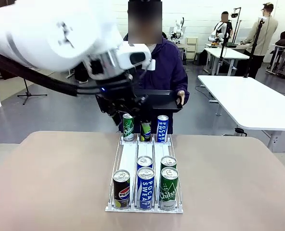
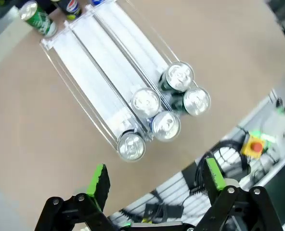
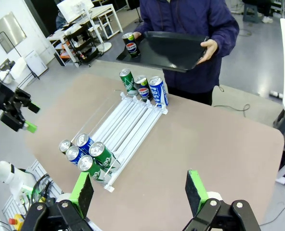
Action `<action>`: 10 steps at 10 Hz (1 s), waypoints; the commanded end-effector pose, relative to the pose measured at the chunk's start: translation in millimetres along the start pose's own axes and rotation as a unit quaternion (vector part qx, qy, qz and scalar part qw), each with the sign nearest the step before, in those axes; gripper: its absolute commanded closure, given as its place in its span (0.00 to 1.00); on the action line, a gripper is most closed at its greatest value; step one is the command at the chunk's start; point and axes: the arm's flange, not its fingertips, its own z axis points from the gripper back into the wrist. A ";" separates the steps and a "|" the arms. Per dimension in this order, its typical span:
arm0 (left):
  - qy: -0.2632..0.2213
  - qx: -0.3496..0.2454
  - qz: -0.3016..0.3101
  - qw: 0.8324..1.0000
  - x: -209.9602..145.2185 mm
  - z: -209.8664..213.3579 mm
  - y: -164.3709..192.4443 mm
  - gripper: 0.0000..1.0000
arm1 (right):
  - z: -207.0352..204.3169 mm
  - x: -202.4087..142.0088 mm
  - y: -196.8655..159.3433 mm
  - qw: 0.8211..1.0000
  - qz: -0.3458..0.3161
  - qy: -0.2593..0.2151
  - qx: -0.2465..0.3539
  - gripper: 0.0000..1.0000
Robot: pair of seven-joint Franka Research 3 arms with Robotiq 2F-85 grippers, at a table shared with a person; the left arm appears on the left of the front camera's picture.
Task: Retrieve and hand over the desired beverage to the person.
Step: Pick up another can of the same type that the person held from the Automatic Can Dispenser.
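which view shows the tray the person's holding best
The right wrist view: the tray shows nearly whole, from above, held by the person. In the front view the left arm hides its left part, and the right end shows. The left wrist view faces the rack instead.

Left end effector [image 2: 155, 167], right end effector [image 3: 138, 176] apparently agape.

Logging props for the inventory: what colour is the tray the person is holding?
Black. The tray shows best in the right wrist view.
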 end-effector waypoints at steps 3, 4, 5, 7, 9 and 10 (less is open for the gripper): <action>-0.002 0.007 0.019 1.000 0.6 -12.2 -5.2 0.00 | -2.6 1.1 -1.4 1.000 0.002 -0.004 0.016 0.00; -0.002 0.007 0.019 1.000 0.6 -12.2 -5.2 0.00 | -2.6 1.1 -1.4 1.000 0.002 -0.004 0.016 0.00; -0.002 0.007 0.019 1.000 0.6 -12.2 -5.2 0.00 | -2.6 1.1 -1.4 1.000 0.002 -0.004 0.016 0.00; -0.002 0.007 0.019 1.000 0.6 -12.2 -5.2 0.00 | -2.6 1.1 -1.4 1.000 0.002 -0.004 0.016 0.00; 0.001 -0.001 0.021 1.000 2.9 -14.7 -6.3 0.00 | -2.6 1.1 -1.4 1.000 0.002 -0.004 0.016 0.00; -0.007 0.023 0.029 0.999 -1.6 -28.5 -20.9 0.00 | -2.6 1.1 -1.4 1.000 0.002 -0.004 0.016 0.00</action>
